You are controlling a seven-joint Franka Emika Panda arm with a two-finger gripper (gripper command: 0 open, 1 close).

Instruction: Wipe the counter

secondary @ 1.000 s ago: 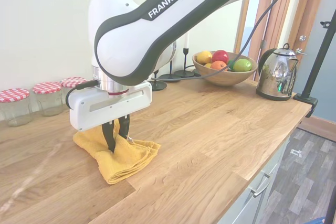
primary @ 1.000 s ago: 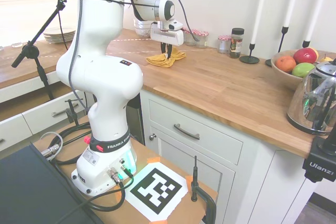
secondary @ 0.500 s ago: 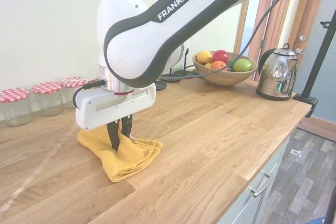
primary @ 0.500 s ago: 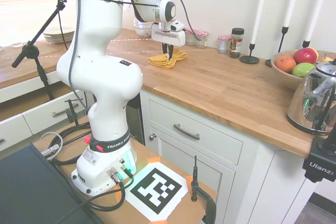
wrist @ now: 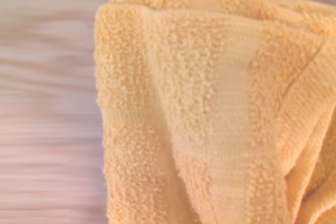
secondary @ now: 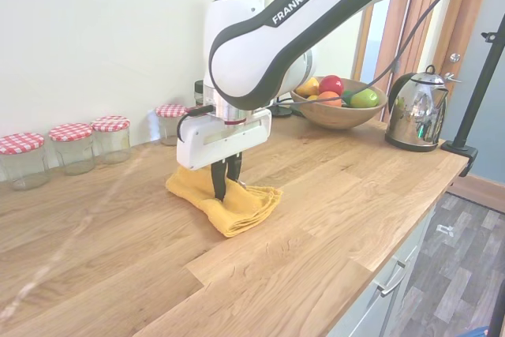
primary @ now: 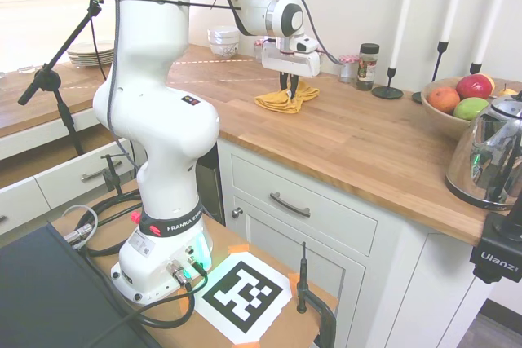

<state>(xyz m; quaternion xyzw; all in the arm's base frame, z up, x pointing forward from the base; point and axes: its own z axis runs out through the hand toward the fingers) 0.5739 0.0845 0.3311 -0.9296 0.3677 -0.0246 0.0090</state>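
Wiping well means keeping the gripper [secondary: 224, 189], fingers pinched tight on the bunched yellow towel [secondary: 237, 203], pressing flat on the counter [secondary: 316, 219] and sweeping toward the fruit bowl [secondary: 338, 112], away from the jars [secondary: 75, 146].

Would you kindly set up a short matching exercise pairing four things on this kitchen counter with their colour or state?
Things:
1. cloth
2. kettle
3. jars
4. hand

Descriptions:
A. shiny metal
B. red-checked lids
C. shut on the cloth
D. yellow, bunched on the counter

Pairs: 1-D, 2-A, 3-B, 4-C
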